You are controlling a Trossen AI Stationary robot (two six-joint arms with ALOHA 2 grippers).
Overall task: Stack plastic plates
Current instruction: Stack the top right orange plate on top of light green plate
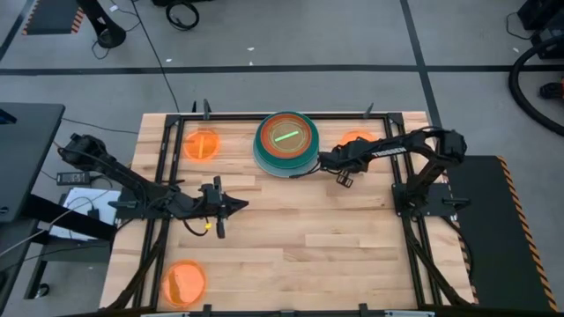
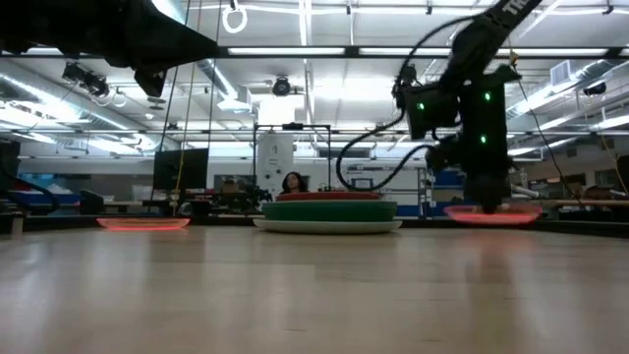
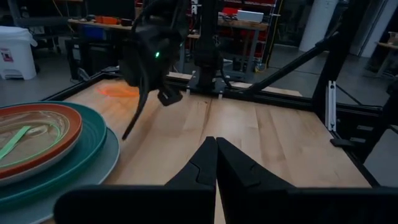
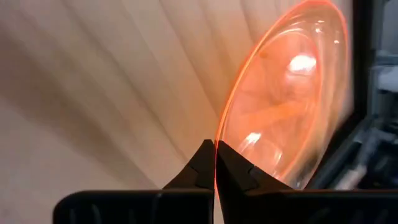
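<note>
A stack of large plates stands at the table's far middle: light blue at the bottom, then teal and red-orange, with a small lime green plate on top. It also shows in the left wrist view. Three small translucent orange plates lie at the far left, the near left and the far right. My right gripper points down, shut on the far right orange plate. My left gripper hovers shut and empty over the table's middle left. My right gripper pinches the orange plate's rim between its two fingers, only at their tips. The fingers come from above, pointing down. The plate lies about level, at or just above the table; I cannot tell whether it is lifted.
A black metal frame runs along the table's left, far and right sides. Bare wood spreads over the middle and near right. A person sits in the room far behind the table.
</note>
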